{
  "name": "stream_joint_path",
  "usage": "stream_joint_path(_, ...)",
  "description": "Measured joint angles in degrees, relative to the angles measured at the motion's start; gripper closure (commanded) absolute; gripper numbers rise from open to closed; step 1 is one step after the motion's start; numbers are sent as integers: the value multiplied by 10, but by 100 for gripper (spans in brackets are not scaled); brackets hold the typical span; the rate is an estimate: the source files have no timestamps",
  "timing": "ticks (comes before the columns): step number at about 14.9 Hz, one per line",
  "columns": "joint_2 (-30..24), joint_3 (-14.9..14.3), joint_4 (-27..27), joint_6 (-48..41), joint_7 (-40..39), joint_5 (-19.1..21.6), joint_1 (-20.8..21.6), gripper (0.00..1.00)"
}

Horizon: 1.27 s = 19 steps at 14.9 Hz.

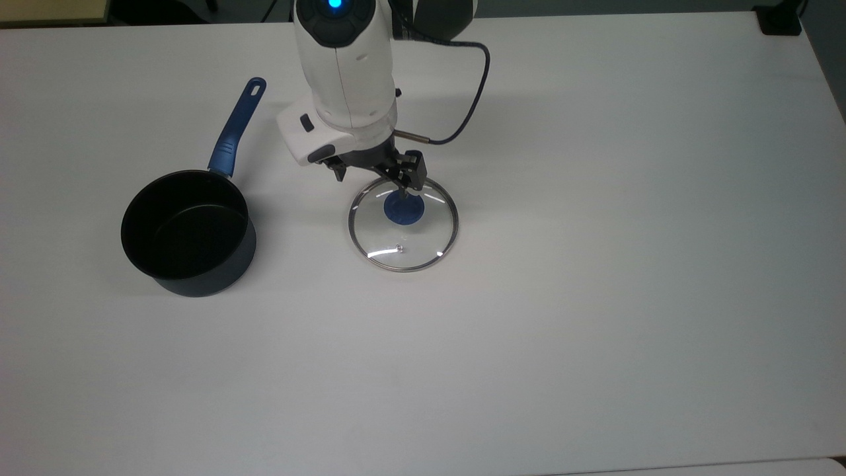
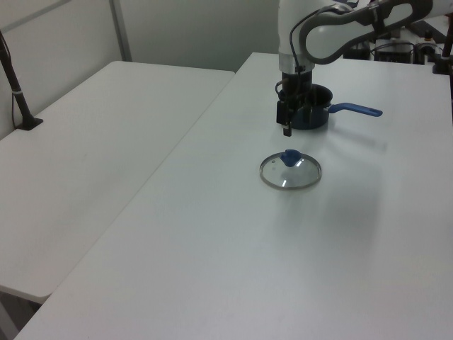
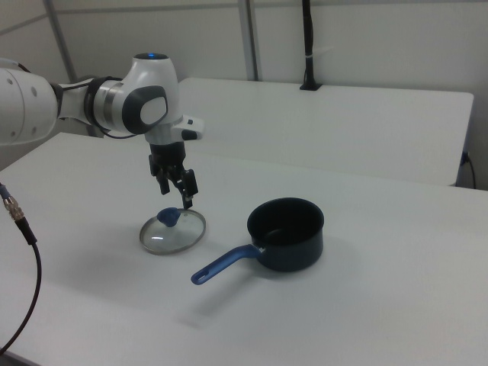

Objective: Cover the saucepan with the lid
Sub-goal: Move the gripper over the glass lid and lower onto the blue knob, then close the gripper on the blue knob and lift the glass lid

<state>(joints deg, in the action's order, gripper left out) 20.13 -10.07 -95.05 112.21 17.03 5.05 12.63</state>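
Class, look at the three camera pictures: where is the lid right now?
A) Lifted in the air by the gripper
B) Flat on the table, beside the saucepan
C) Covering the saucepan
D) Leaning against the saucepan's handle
B: the lid lies flat on the table, apart from the open, uncovered saucepan, with the gripper above its knob.

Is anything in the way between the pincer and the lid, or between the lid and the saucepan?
Nothing visible. The pincer hangs open just above the lid and its knob; bare table separates lid from saucepan.
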Motion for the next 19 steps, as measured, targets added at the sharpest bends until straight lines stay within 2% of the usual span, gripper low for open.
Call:
stream_joint_path(7,34,1,-1,26,30,0,26,0)
stream_joint_path(18,66,1,-1,45,59,0,42,0)
stream_joint_path(19,66,1,-1,45,59,0,42,4)
